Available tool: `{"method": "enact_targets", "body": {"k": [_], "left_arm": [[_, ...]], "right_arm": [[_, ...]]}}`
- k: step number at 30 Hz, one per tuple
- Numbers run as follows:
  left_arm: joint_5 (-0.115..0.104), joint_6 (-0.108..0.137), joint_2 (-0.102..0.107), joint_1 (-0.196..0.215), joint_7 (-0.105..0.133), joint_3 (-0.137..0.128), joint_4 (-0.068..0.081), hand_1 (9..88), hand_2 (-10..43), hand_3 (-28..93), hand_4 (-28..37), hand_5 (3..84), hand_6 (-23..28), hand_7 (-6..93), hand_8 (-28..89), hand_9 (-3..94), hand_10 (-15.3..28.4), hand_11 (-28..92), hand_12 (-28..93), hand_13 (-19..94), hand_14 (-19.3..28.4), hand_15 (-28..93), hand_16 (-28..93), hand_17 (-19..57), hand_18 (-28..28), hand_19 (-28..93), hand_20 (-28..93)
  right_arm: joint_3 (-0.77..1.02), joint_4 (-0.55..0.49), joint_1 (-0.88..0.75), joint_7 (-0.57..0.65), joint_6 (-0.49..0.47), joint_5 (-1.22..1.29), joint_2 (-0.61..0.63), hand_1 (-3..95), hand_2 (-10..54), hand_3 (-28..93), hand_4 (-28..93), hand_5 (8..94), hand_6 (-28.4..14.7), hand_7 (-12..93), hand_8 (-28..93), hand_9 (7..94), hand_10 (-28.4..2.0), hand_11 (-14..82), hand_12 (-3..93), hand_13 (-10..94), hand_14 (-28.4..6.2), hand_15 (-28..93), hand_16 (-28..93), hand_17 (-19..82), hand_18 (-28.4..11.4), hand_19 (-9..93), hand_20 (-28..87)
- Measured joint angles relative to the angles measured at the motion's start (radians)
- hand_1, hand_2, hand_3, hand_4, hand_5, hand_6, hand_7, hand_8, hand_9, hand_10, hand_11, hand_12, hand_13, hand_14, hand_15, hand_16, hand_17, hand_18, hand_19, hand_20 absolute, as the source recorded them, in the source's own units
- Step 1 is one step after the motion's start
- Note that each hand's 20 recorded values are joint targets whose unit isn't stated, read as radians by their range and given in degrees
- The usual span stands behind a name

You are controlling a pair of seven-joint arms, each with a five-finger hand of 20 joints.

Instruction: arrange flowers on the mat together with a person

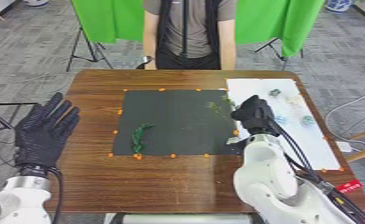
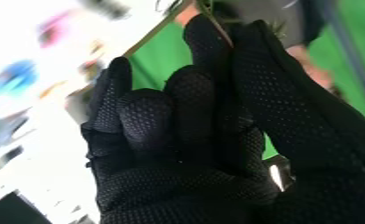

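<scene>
Placing step, seemingly: right hand (image 1: 252, 114) pinches a thin-stemmed sprig (image 1: 217, 107) over the dark mat's (image 1: 174, 112) far right corner, left hand (image 1: 43, 131) loosely spread, leafy green stem (image 1: 138, 140) lying on the mat; next move calls for lowering, then release.

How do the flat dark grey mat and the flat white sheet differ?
The dark grey mat is wider than it is deep; the white sheet is longer and narrower. The mat bears a dark green leafy sprig; the sheet holds several small pieces, some light blue. Both lie on the brown wooden table, with orange marks at their edges.
</scene>
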Motion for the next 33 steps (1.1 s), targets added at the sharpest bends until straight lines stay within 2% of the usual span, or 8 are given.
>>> {"method": "enact_targets", "body": {"k": [2, 9, 13, 15, 21, 24, 27, 33], "left_arm": [[0.0, 0.0, 0.004, -0.006, -0.004, 0.007, 0.001, 24.2, 17.4, 76, -28.3, 37.4, 6.5, 9.2, -9, 26.4, 13.0, 15, 5, 19, 13.1, 24, -7, -5.1, 10.3, 29, 8], [-0.001, 0.001, 0.016, -0.038, -0.03, 0.042, 0.011, 24.3, 17.0, 76, -28.3, 37.4, 6.5, 9.1, -9, 26.4, 12.9, 15, 4, 19, 13.1, 24, -7, -5.1, 10.3, 29, 8], [-0.006, 0.001, 0.023, -0.047, -0.036, 0.045, 0.012, 24.3, 16.9, 76, -28.3, 37.4, 6.5, 9.1, -9, 26.4, 12.8, 15, 5, 19, 13.1, 24, -7, -5.1, 10.4, 29, 8], [-0.008, 0.001, 0.026, -0.048, -0.039, 0.046, 0.013, 24.3, 16.9, 76, -28.3, 37.4, 6.4, 9.2, -9, 26.4, 12.8, 15, 5, 19, 13.1, 24, -7, -5.2, 10.4, 29, 8], [-0.02, -0.003, 0.03, -0.064, -0.044, 0.061, 0.026, 24.3, 16.2, 75, -28.3, 37.4, 6.4, 9.2, -9, 26.4, 12.8, 15, 5, 20, 13.1, 24, -7, -5.2, 10.5, 29, 8], [-0.027, -0.006, 0.033, -0.07, -0.044, 0.065, 0.03, 24.4, 16.1, 75, -28.3, 37.4, 6.4, 9.1, -9, 26.5, 12.7, 15, 5, 20, 13.1, 24, -7, -5.2, 10.5, 29, 8], [-0.036, -0.008, 0.035, -0.077, -0.044, 0.072, 0.035, 24.4, 16.0, 75, -28.3, 37.4, 6.4, 9.1, -9, 26.5, 12.7, 15, 5, 20, 13.2, 24, -7, -5.2, 10.5, 29, 8], [-0.041, -0.01, 0.035, -0.083, -0.043, 0.08, 0.039, 24.3, 15.9, 75, -28.3, 37.5, 6.4, 9.1, -9, 26.5, 12.7, 15, 5, 20, 13.2, 24, -7, -5.3, 10.5, 29, 8]], "right_arm": [[-0.017, 0.009, 0.022, -0.008, -0.035, 0.01, -0.038, 50.5, -9.5, 71, -17, 77.0, -2.5, 35, 17, 68.9, -16.2, 54.6, 57.7, 56, -19.5, 76, 48, 25, -26.8, 80, 33], [-0.091, 0.06, 0.073, -0.014, -0.066, 0.015, -0.137, 53.2, -9.5, 70, -18, 76.4, -3.2, 34, 16, 68.7, -16.1, 52.5, 59.0, 56, -19.9, 76, 47, 25, -27.3, 80, 31], [-0.107, 0.074, 0.075, -0.03, -0.159, 0.029, -0.183, 53.1, -9.5, 70, -18, 76.4, -3.1, 34, 16, 69.0, -16.1, 51.8, 59.2, 56, -19.9, 76, 46, 25, -27.4, 81, 31], [-0.134, 0.087, 0.08, -0.031, -0.174, 0.028, -0.196, 53.1, -9.5, 70, -18, 76.6, -3.2, 34, 16, 69.1, -16.1, 51.7, 59.1, 56, -19.8, 76, 46, 25, -27.4, 81, 31], [-0.204, 0.119, 0.087, -0.03, -0.152, 0.023, -0.217, 53.6, -9.5, 69, -19, 76.4, -3.0, 34, 15, 69.0, -16.1, 51.2, 58.6, 56, -19.9, 76, 46, 25, -27.5, 81, 30], [-0.233, 0.143, 0.092, -0.027, -0.1, 0.006, -0.225, 53.5, -9.5, 69, -19, 76.2, -3.0, 33, 14, 68.8, -16.0, 51.1, 58.5, 56, -20.0, 77, 45, 25, -27.7, 81, 29], [-0.249, 0.176, 0.099, -0.025, -0.043, -0.011, -0.238, 51.6, -9.5, 69, -19, 74.3, -4.2, 28, 9, 67.6, -16.1, 49.6, 55.7, 55, -20.2, 76, 44, 24, -27.6, 82, 27], [-0.233, 0.176, 0.095, -0.037, -0.068, 0.024, -0.25, 45.2, -9.5, 74, -20, 70.2, -4.5, 20, 1, 65.8, -17.1, 49.5, 48.7, 54, -20.4, 76, 43, 23, -27.6, 81, 25]]}}
